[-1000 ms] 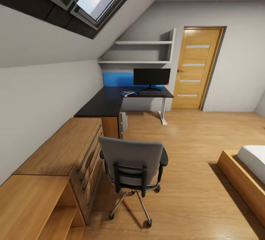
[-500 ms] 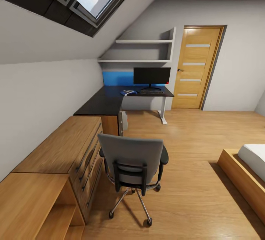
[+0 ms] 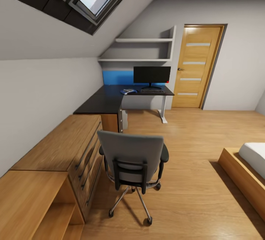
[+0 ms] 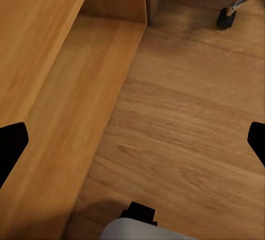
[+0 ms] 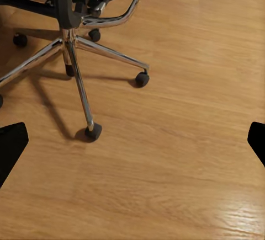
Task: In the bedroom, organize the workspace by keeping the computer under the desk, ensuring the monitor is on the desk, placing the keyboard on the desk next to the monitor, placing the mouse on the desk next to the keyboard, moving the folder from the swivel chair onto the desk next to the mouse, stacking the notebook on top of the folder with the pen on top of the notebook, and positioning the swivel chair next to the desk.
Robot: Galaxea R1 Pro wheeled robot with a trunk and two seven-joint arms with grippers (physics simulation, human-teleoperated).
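The grey swivel chair (image 3: 132,159) stands just ahead of me with its back toward me, beside the drawers; its seat is hidden. Farther off is the black L-shaped desk (image 3: 105,104) with the monitor (image 3: 151,75) on it and the keyboard (image 3: 151,90) in front of the screen. The blue folder (image 3: 128,92) lies left of the keyboard with something small on top. The grey computer (image 3: 124,119) sits under the desk. Mouse, notebook and pen are too small to make out. My left gripper (image 4: 132,143) hangs open over floor beside a shelf. My right gripper (image 5: 132,143) is open near the chair's star base (image 5: 72,47).
A wooden chest of drawers (image 3: 66,148) and a low open shelf unit (image 3: 33,196) line the left wall under the sloped ceiling. A bed frame (image 3: 243,174) is at the right. A door (image 3: 195,67) stands beside the desk. Open wooden floor (image 3: 191,140) lies right of the chair.
The whole head view has shifted slightly, so the camera has moved. The chair and the things on the desk keep their places.
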